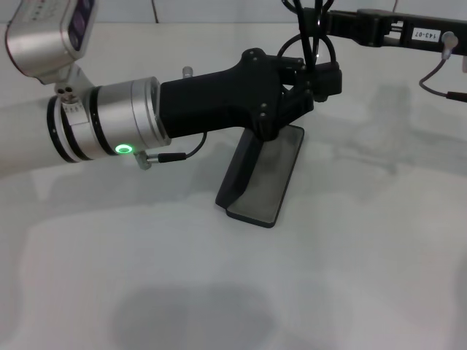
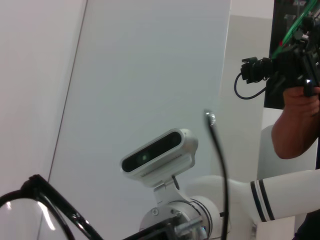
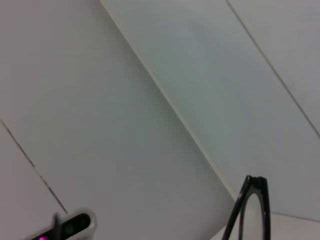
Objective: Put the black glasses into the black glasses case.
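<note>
Black glasses case (image 1: pixel 264 175) lies open on the white surface (image 1: pixel 350 277), lid tilted up on the robot's left side, grey-lined tray empty as far as I can see. Left claw (image 1: pixel 321 76) reaches across above the case's far end; right claw (image 1: pixel 343 25) comes in from the far right, meeting it at abt the same spot. Black glasses (image 2: pixel 45 210) are up in the air betw. the two, not in the case: frame and lens show at the edge of the left wrist view, and a frame corner in the right wrist view. Can't tell either claw's state or which one has the grip. Judged step: carry/handover w/ glasses over the case. Next move prob. needs lowering them, temples folded, lengthwise into the tray.
</note>
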Controlling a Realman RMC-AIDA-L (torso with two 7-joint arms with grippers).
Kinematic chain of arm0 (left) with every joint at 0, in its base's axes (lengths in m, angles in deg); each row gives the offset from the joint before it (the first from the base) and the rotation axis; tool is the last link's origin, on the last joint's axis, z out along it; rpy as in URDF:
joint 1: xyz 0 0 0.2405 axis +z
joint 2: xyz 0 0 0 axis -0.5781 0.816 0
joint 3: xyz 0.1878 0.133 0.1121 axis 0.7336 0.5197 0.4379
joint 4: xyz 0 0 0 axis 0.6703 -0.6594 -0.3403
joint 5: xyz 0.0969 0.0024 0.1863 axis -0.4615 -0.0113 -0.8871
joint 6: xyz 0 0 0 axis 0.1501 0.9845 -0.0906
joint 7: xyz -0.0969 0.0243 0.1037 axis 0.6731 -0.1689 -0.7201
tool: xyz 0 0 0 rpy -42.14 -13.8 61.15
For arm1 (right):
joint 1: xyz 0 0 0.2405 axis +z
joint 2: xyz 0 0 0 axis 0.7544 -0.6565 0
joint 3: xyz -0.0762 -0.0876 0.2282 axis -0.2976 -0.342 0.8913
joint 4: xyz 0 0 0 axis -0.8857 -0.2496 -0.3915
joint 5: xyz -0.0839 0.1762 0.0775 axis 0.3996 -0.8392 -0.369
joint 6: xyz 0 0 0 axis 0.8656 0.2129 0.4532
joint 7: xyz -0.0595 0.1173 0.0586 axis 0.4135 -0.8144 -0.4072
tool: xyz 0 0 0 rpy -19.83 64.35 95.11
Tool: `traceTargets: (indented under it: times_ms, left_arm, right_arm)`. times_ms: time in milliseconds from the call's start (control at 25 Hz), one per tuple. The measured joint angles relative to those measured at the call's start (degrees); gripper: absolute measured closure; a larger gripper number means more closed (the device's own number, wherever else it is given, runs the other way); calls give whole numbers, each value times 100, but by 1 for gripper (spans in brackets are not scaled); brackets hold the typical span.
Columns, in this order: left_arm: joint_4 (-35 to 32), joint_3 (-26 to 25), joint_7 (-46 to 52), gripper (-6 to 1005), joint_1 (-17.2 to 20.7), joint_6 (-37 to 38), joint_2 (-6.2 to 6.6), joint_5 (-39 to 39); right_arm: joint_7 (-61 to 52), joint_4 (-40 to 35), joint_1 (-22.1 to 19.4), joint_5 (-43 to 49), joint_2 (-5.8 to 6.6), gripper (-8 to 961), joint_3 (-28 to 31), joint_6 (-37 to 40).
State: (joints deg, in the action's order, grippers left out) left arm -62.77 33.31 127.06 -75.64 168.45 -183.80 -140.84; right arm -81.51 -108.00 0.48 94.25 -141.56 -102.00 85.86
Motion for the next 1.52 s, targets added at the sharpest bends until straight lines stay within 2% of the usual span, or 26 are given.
traceTargets:
  times_ms: [960,1280,1520]
  left_arm:
    - [21,80,80,900,-165,-167,-12,-9]
    - [-37,39,248,894,-53,63,20,79]
    - [-53,42,291,890,47,36,36,94]
  right_arm:
    - [170,-17,76,-12,79,850,-104,330]
    - [217,-17,-17,-37,149,850,-21,284]
    - [217,-17,-30,-65,156,850,-16,333]
